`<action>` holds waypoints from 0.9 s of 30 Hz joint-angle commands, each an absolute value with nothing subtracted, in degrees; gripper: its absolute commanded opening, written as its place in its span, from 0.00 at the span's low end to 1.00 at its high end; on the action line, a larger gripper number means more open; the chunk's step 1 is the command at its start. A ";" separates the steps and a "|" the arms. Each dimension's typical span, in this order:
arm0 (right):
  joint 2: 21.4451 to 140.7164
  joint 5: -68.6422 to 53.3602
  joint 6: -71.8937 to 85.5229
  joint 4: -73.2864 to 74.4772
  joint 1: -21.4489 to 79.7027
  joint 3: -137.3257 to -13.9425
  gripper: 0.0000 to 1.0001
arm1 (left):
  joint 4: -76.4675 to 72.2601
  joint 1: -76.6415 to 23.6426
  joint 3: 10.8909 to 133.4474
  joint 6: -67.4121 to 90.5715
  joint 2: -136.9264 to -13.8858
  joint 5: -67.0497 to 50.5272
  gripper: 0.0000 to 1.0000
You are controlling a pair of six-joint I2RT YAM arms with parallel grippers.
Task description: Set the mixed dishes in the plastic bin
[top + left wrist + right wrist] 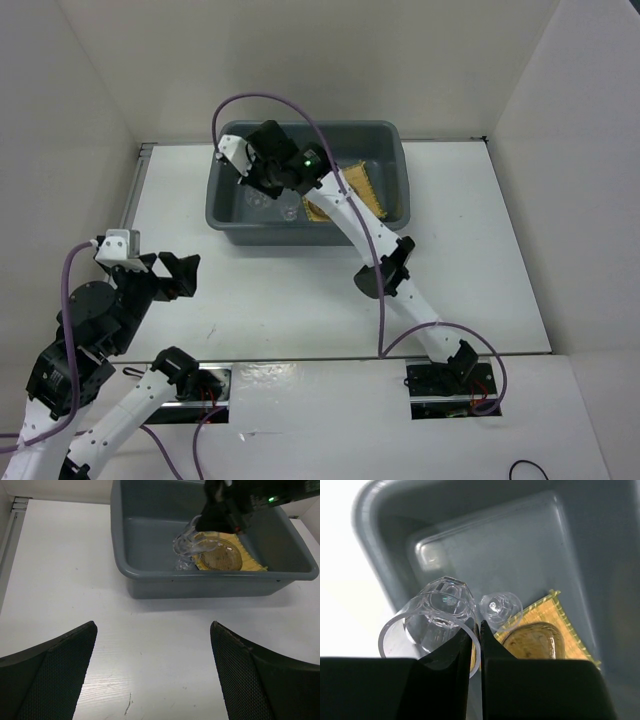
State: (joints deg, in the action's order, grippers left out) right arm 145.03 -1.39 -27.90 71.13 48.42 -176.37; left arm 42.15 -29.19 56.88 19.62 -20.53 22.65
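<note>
The dark grey plastic bin (pixel 300 236) stands at the back of the table. Inside it lie the yellow woven mat (pixel 370 190), a clear saucer (pixel 222 557) on the mat, and a tiny clear cup (pixel 500 607) on the bin floor. My right gripper (pixel 476 625) hangs over the bin's left half. It is shut on the wall of a second clear cup (pixel 432 617), one finger inside the rim and one outside, with the cup off the bin floor. My left gripper (pixel 153 626) is open and holds nothing, high over the table in front of the bin.
White walls close in the table at the back and both sides. A metal strip (pixel 17 504) runs along the table's left edge. The right arm's purple cable (pixel 300 110) loops above the bin's back rim.
</note>
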 commanded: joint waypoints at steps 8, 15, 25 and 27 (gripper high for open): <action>153.97 4.13 -28.12 56.16 48.60 -176.56 0.03 | 39.64 -29.44 56.95 19.07 -18.29 22.50 1.00; 160.13 4.66 -30.15 55.02 48.60 -178.07 0.08 | 39.64 -29.44 56.95 19.07 -18.28 22.50 1.00; 164.35 5.19 -31.29 54.49 47.03 -179.65 0.15 | 39.64 -29.44 56.95 19.07 -18.81 23.03 1.00; 164.36 5.19 -31.29 53.96 47.02 -179.65 0.25 | 39.64 -29.44 56.95 19.07 -19.33 23.03 1.00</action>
